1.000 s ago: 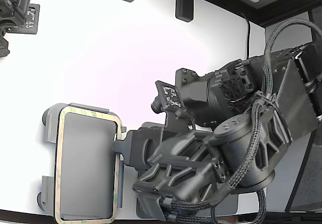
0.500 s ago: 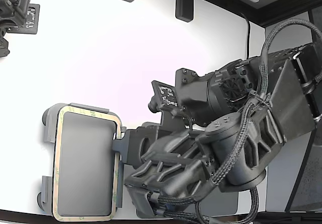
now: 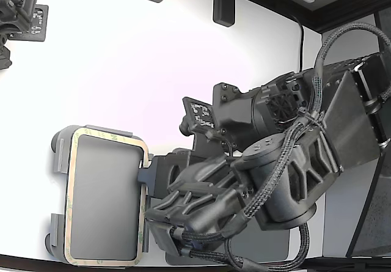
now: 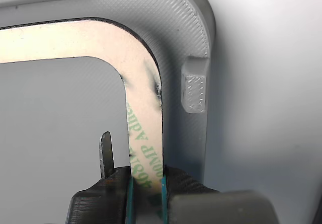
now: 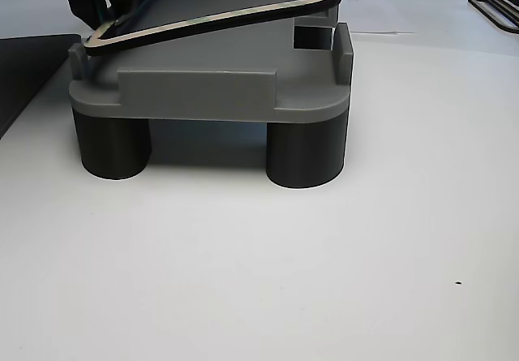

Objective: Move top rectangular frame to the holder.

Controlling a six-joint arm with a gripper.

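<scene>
Wrist view shows the gripper (image 4: pixel 147 189) clamped on one long side of the top rectangular frame (image 4: pixel 146 133), its two pads pinching the tan strip from either edge. Over the last second the frame has slid a little toward the exterior view's top and now lies nearly squared over the holder (image 3: pixel 61 156), so placement looks close to done. It is not seated, though (the other view has one end tilted up off the plate), and the holder on the tabletop (image 5: pixel 324 280) carries nothing else.

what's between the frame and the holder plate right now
Nothing visible. The jaws are shut on the frame, which hangs tilted just above the holder, one end low and the other raised, with only air beneath.
</scene>
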